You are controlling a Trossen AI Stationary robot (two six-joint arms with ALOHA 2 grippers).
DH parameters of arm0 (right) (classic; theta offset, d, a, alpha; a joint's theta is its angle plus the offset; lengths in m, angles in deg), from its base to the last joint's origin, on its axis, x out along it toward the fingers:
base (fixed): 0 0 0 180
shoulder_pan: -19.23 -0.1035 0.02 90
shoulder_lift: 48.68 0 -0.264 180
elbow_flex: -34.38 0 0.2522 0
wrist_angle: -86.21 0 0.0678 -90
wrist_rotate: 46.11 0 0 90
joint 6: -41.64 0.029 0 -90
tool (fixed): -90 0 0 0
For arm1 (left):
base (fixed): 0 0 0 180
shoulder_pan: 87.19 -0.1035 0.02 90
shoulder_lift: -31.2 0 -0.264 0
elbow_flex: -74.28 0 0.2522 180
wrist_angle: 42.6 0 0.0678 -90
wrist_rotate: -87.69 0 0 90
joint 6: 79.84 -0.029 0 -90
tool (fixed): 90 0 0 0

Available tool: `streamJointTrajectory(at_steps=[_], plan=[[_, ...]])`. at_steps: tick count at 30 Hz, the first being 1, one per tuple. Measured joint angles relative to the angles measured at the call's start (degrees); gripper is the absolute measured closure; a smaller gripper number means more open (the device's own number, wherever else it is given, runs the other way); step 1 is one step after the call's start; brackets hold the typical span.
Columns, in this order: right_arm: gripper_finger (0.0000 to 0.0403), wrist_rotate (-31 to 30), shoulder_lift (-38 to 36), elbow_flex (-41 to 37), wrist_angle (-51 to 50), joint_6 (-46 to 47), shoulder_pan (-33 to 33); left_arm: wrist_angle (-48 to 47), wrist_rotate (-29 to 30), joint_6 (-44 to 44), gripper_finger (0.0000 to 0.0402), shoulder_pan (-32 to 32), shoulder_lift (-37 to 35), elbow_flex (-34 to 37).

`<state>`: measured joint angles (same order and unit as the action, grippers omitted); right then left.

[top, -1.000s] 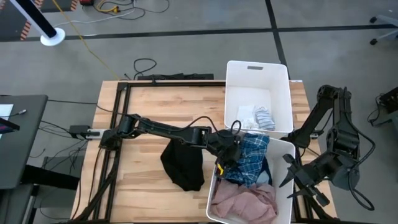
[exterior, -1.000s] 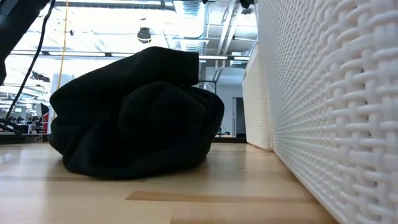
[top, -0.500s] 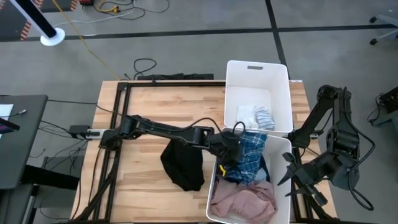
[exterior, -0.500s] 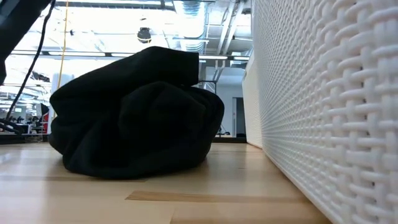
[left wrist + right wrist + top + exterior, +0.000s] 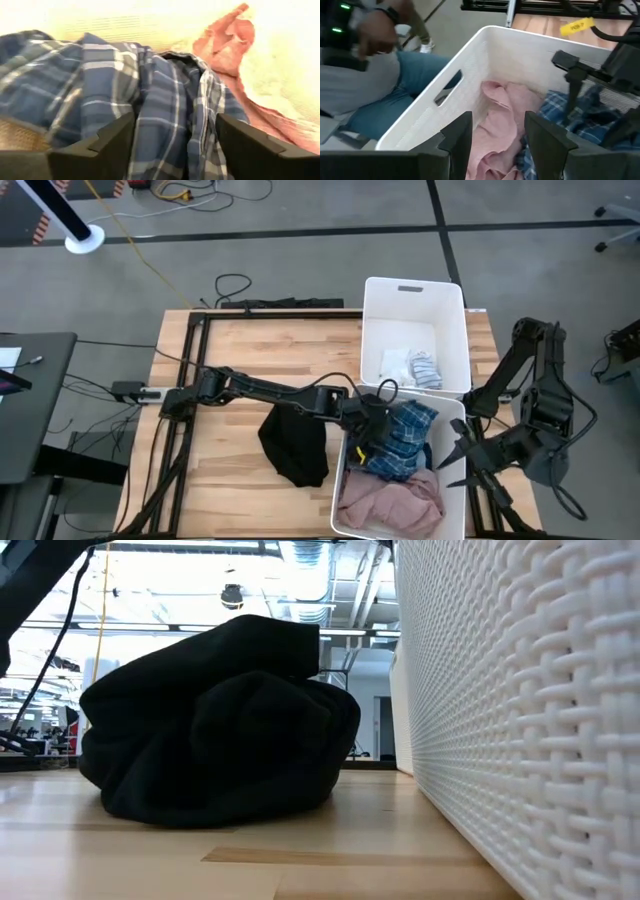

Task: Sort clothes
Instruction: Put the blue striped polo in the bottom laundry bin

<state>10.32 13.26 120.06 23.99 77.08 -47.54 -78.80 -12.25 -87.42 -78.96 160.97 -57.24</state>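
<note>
The blue plaid shirt point(image 5: 402, 442) point(image 5: 150, 95) lies heaped in the near white bin point(image 5: 341, 480) on top of the pink garment point(image 5: 392, 500) point(image 5: 500, 125). My left gripper point(image 5: 370, 425) point(image 5: 175, 145) is over the bin's far left corner, open, with the shirt's folds between its fingers. My right gripper point(image 5: 462, 458) point(image 5: 492, 140) is open at the bin's right rim, pointing into it. The black garment point(image 5: 295, 445) point(image 5: 220, 720) lies bunched on the table left of the bin. White and striped socks point(image 5: 412, 368) lie in the far bin point(image 5: 415, 285). My left gripper comes at the plaid shirt slanting down from the table's left. Plaid cloth point(image 5: 165, 130) fills the gap between its open fingers, and I cannot tell whether either finger touches it. The shirt rests on the clothes in the bin.
The near bin's woven wall point(image 5: 520, 740) stands close to the black garment. A person in jeans point(image 5: 380, 85) sits just beyond the bin's near right corner. Bare wooden table point(image 5: 240, 360) stretches to the left and far side.
The near bin has slid a little toward the table's left, closer to the black garment. My right gripper has moved with it toward the left. The plaid shirt has sunk a little lower into the bin.
</note>
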Motion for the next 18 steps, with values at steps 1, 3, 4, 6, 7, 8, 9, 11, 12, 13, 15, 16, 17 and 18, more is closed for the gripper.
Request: streamJointTrajectory(at_steps=[1, 3, 4, 6, 7, 8, 9, 11, 12, 13, 15, 16, 17, 18], plan=[[0.0207, 0.0, 0.28, 0.0, -0.03, 0.02, 0.49, -0.82, -0.94, -0.25, 0.0127, 0.0, 0.16, -0.78], [0.0207, 0.0, 0.9, 0.0, -0.17, 0.02, 1.75, -2.88, -3.27, -0.83, 0.0122, 0.18, 0.43, -2.81], [0.0207, 0.01, 1.26, 0.0, -0.39, 0.03, 2.5, -3.39, -3.89, -1.25, 0.0121, 0.3, 0.45, -3.64], [0.0207, 0.02, 2.18, 0.0, -1.04, 0.06, 3.98, -3.52, -4.24, -2.24, 0.0121, 0.82, 0.31, -5.44], [0.0207, 0.02, 2.7, 0.0, -1.14, 0.06, 4.8, -4.59, -4.48, -2.75, 0.0121, 1.03, 0.28, -6.93], [0.0207, 0.02, 3.2, 0.0, -1.22, 0.05, 5.63, -6.47, -4.51, -3.27, 0.0122, 1.27, 0.28, -8.78], [0.0207, 0.07, 3.76, 0.0, -1.43, 0.0, 6.48, -8.59, -4.59, -3.84, 0.0122, 1.48, 0.28, -10.81], [0.0207, 0.28, 4.81, 0.0, -1.63, -0.79, 8.21, -11.75, -4.24, -4.88, 0.0122, 1.74, 0.25, -14.48], [0.0207, 0.32, 5.36, 0.0, -1.97, -0.96, 8.95, -13.4, -3.49, -5.46, 0.0122, 1.93, 0.23, -16.41], [0.0207, 0.4, 5.89, 0.0, -2.55, -1.03, 9.79, -14.78, -2.98, -6.05, 0.0122, 2.11, -0.09, -17.38], [0.0207, 0.49, 6.89, -0.02, -3.49, -1.11, 11.5, -15.08, -0.57, -6.84, 0.0122, 2.7, -3.57, -15.08], [0.0207, 0.57, 7.46, -0.02, -4.27, -1.02, 12.44, -15.46, 0.57, -7.35, 0.0122, 2.96, -4.67, -14.81], [0.0207, 0.65, 7.91, -0.02, -5.07, -0.98, 13.4, -16.35, 2.14, -7.93, 0.0122, 3.23, -6.32, -14.82], [0.0207, 0.78, 8.54, -0.02, -5.76, -0.98, 14.31, -18.86, 4.21, -8.27, 0.0122, 3.71, -7.85, -14.82]])
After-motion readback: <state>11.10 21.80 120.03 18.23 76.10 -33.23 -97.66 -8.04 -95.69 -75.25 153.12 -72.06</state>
